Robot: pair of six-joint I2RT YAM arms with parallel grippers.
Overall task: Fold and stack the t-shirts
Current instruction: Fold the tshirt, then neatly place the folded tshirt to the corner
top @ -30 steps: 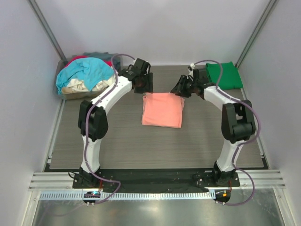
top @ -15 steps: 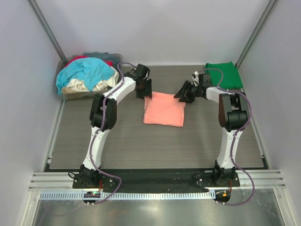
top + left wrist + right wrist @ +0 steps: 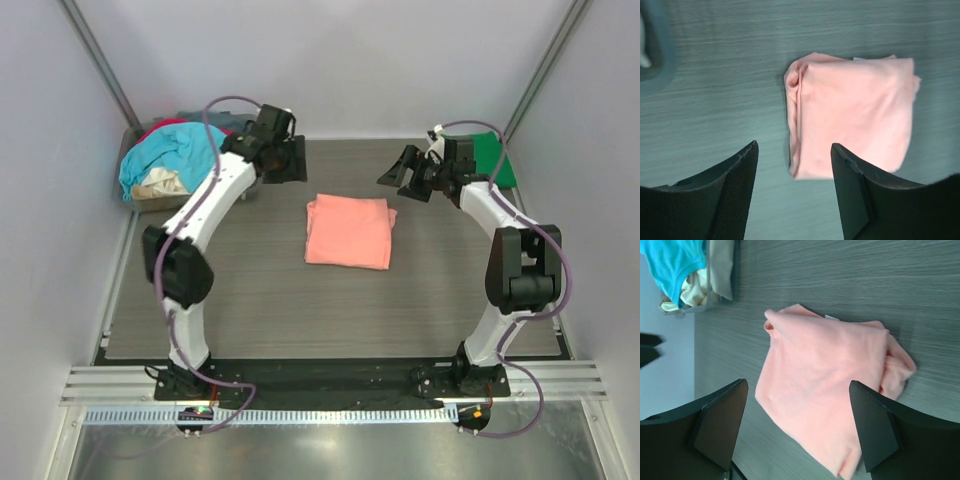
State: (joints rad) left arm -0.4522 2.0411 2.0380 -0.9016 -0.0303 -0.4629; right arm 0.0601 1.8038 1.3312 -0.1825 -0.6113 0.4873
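The salmon-pink t-shirt [image 3: 348, 231] lies folded in a rough rectangle on the grey table, also in the left wrist view [image 3: 855, 115] and the right wrist view [image 3: 827, 382]. My left gripper [image 3: 288, 160] is open and empty, raised above the table to the shirt's far left. My right gripper [image 3: 402, 170] is open and empty, raised to the shirt's far right. The dark green t-shirt [image 3: 493, 155] lies folded at the far right corner, partly hidden by the right arm. Turquoise [image 3: 175, 150], cream [image 3: 160, 183] and red [image 3: 165, 125] shirts are piled in the grey tub [image 3: 150, 200].
The grey tub stands at the far left corner; its edge and the turquoise shirt [image 3: 672, 260] show in the right wrist view. White walls and metal posts close in the table on three sides. The arm bases sit at the near edge.
Both grippers have lifted off the far corners of the pink shirt and drawn back outward, left arm to the left, right arm to the right. The shirt stays folded.
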